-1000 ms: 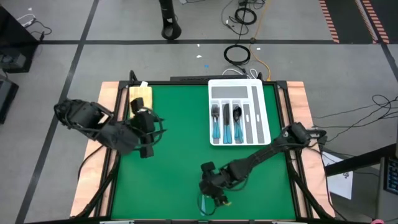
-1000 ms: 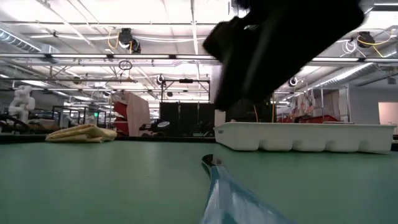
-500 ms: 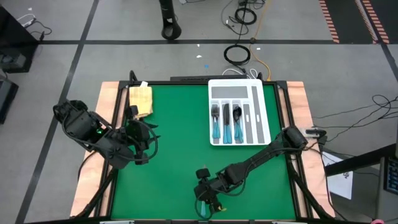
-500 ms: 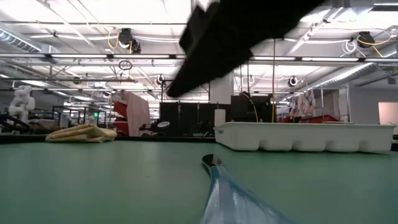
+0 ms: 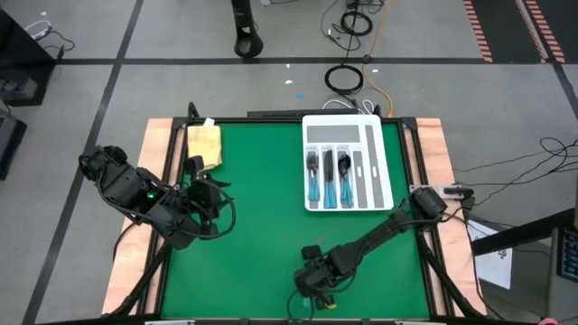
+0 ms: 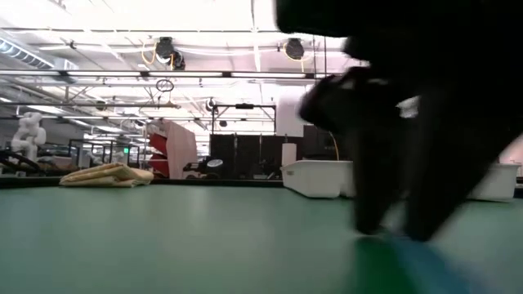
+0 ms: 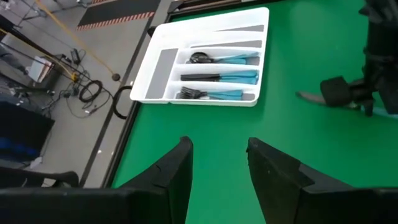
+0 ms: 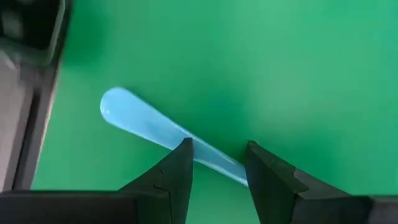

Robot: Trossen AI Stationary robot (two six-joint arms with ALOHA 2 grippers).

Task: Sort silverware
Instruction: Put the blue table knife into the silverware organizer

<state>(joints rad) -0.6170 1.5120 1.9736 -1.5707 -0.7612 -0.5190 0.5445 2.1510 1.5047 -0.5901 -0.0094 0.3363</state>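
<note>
Blue-handled utensil [image 8: 163,134] lies flat on the table [image 5: 262,235] by the near edge. Tray [image 5: 383,176] at far-right holds forks [image 7: 211,94], knives [image 7: 221,77], spoons [image 7: 224,58], one kind per slot. Right gripper [image 8: 216,163] straddles the handle, partly open, grip uncertain. Left gripper [image 7: 217,158] open, empty, near left edge.

A large industrial robotics lab: exposed ceiling trusses [image 6: 163,77] with strip lights, a concrete floor [image 5: 81,99] marked with tape and strewn with cables [image 5: 345,79], equipment racks behind.
</note>
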